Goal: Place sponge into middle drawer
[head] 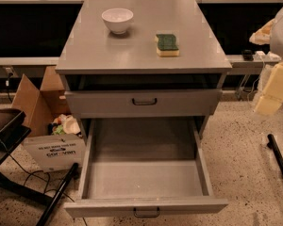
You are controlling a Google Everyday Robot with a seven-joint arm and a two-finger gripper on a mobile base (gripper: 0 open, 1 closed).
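The sponge [167,44], yellow with its dark green face up, lies on the grey cabinet top [141,55], right of centre. The middle drawer [146,178], the lowest wide grey one, is pulled fully out toward me, and its plain grey inside holds nothing. Its dark bar handle [146,213] is at the bottom edge of the view. My gripper [272,91], cream-coloured, hangs at the far right edge. It is to the right of the cabinet and above the level of its top, well apart from the sponge and holding nothing visible.
A white bowl [117,19] stands at the back left of the cabinet top. The drawer above [144,101] is closed. An open cardboard box [47,126] and a black stand [4,140] sit left of the cabinet. A black bar [280,161] lies on the floor at right.
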